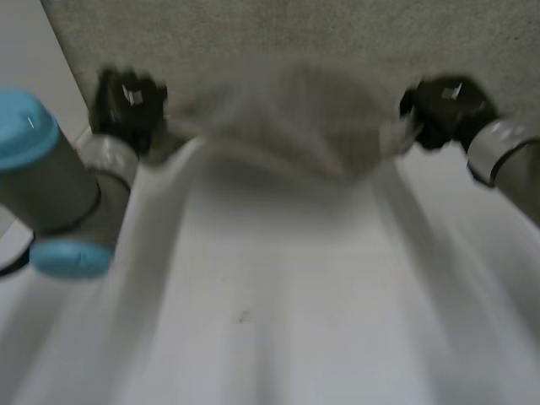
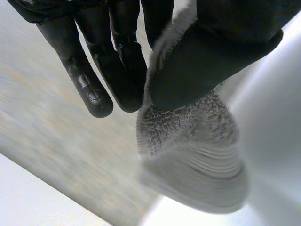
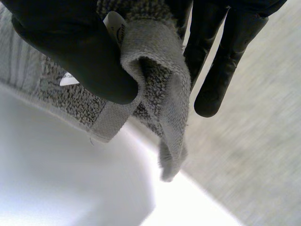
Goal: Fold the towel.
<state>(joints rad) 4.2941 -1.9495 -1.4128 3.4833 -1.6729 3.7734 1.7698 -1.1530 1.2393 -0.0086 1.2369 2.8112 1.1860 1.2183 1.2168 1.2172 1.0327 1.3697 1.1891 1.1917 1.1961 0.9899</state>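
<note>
A grey towel [image 1: 291,118] hangs lifted between my two hands at the far side of the white table [image 1: 278,295], sagging in the middle. My left hand [image 1: 126,105] holds its left corner; in the left wrist view the thumb [image 2: 211,56] pinches the terry corner [image 2: 188,127] against the fingers [image 2: 117,61]. My right hand [image 1: 443,110] holds the right corner; in the right wrist view the thumb [image 3: 80,52] presses the folded corner [image 3: 160,89], with its white label [image 3: 115,26], against the fingers [image 3: 221,61].
A grey wall rises beyond the table's far edge. My left arm [image 1: 51,186] with light-blue caps stands over the table's left side, and the right arm [image 1: 506,160] comes in at the right.
</note>
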